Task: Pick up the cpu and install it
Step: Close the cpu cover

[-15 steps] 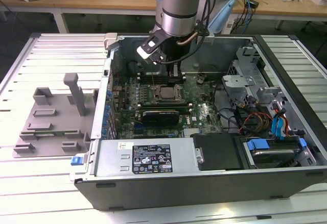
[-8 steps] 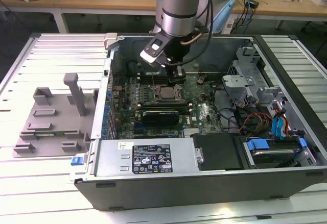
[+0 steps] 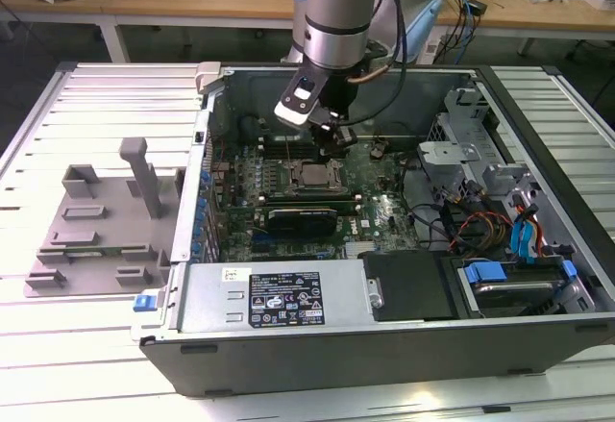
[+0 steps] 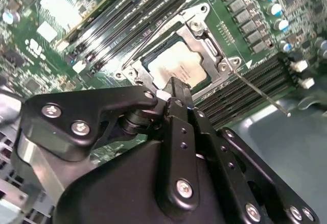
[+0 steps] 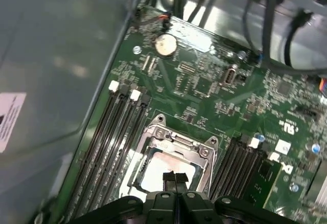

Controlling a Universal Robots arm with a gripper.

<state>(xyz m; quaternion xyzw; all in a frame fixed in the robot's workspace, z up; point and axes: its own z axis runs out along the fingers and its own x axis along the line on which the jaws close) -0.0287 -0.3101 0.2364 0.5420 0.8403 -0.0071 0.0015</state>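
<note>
The cpu (image 3: 315, 174), a small square chip with a silvery top, lies flat inside the metal socket frame (image 3: 309, 188) on the green motherboard of the open computer case. Both wrist views show it in the socket, the cpu (image 4: 178, 69) and the cpu (image 5: 161, 170) partly covered by my fingers. My gripper (image 3: 338, 139) hangs a short way above the chip, toward the back of the case. Its two black fingertips (image 5: 168, 178) are pressed together with nothing between them, so the gripper (image 4: 174, 87) is shut and empty.
Black memory slots (image 5: 115, 132) run on either side of the socket. A thin metal socket lever (image 4: 260, 92) sticks out beside the frame. Cables and a drive cage (image 3: 480, 201) fill the case at the exterior view's right. A grey fixture block (image 3: 101, 220) stands outside the case at the left.
</note>
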